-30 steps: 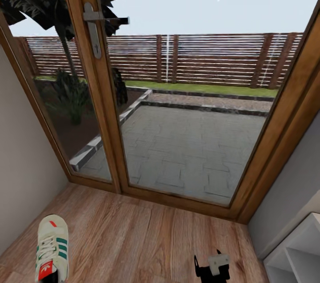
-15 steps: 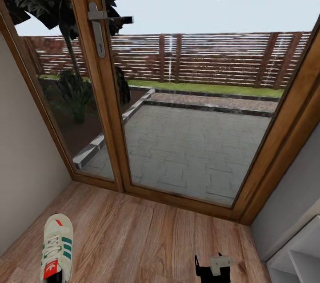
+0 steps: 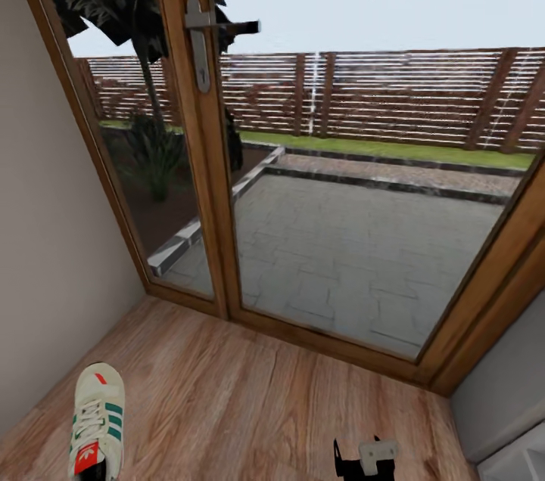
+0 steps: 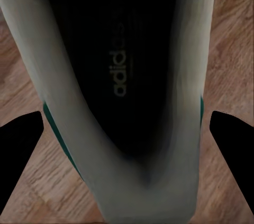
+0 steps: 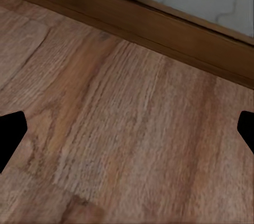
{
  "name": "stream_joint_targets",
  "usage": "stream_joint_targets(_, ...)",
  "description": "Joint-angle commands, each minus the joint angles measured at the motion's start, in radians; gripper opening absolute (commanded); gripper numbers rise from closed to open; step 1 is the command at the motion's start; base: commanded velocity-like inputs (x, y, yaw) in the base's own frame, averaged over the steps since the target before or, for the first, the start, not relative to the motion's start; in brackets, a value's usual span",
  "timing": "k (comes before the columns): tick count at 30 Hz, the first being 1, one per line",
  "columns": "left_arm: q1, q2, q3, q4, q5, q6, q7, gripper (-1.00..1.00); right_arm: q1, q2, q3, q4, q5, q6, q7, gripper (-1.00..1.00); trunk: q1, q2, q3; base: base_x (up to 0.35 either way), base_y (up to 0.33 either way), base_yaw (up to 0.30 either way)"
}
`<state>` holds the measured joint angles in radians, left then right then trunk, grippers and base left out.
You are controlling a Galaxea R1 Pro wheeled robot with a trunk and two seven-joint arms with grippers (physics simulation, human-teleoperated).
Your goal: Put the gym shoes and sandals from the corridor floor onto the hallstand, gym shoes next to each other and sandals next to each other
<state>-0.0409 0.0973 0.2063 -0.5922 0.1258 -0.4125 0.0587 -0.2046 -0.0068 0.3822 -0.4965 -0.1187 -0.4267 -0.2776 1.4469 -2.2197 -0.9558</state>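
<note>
Sneaker [image 4: 127,76] sits in the left gripper [image 4: 127,129]: in the left wrist view its dark insole and pale collar lie between the two black fingertips [image 4: 21,145], which stand wide apart at either edge. The fingers straddle the heel end but whether they touch the sides cannot be told. In the head view the same shoe [image 3: 96,420] is held upright above the floor [image 3: 250,398] near the left wall, toe pointing toward the door [image 3: 189,125].

The right gripper [image 5: 127,123] looks down on bare planks and the wooden door threshold [image 5: 159,28]; its fingertips also show far apart, empty and open. In the head view that gripper [image 3: 367,460] hangs low at the bottom edge.

A pale corner at the lower right of the head view may be the rack [image 3: 522,462], but too little shows to be sure.

Judging from this, the risk lies in the carrying and placing: the collar is soft and the fingers sit near the heel, so the grip could fold the upper or let the toe-heavy shoe tilt and slip out on the way.
</note>
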Motion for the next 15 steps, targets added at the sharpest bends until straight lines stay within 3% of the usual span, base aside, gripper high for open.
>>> stream_joint_targets(1,0.000,0.000,-0.002,0.001,0.008,-0.003,0.001,-1.00,-0.001,-0.001,0.009,0.002,-0.010,-0.004,-0.006,1.00,0.000,0.000,-0.002,0.000,0.000,0.199)
stream_joint_targets(15,0.000,-0.001,-0.002,-0.002,0.008,-0.002,0.000,-1.00,-0.001,-0.001,0.009,0.009,-0.010,-0.006,-0.008,1.00,0.000,0.000,-0.017,0.000,0.000,0.205)
